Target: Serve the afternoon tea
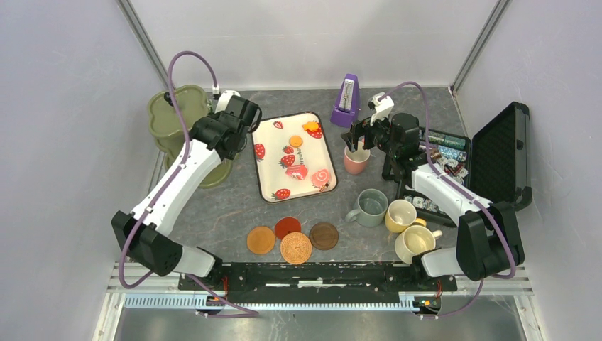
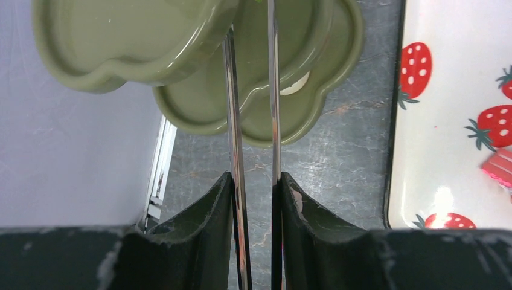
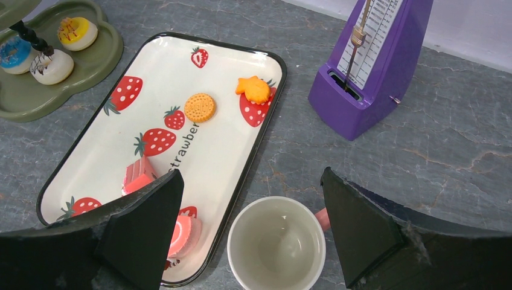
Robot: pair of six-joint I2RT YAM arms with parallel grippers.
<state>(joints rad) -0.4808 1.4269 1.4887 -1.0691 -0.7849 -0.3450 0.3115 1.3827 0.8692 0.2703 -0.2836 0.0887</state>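
One mug targeted: pink mug (image 3: 276, 244), upright just right of the strawberry tray (image 3: 229, 78).
Direction from hand: straight below the right gripper (image 3: 252, 175), between its wide-spread jaws.
Nearer arm: right; the left gripper (image 2: 256, 176) pinches metal tongs (image 2: 232, 90) at the olive stand (image 2: 302, 121).

Left arm (image 1: 181, 174) stretches out past the left of the strawberry tray (image 1: 268, 170), left gripper (image 2: 256, 178) pinched on thin metal tongs (image 2: 234, 121), while right arm (image 1: 444, 188) reaches just right of it, right gripper (image 3: 252, 175) tilted downward, jaws spread wide, empty.
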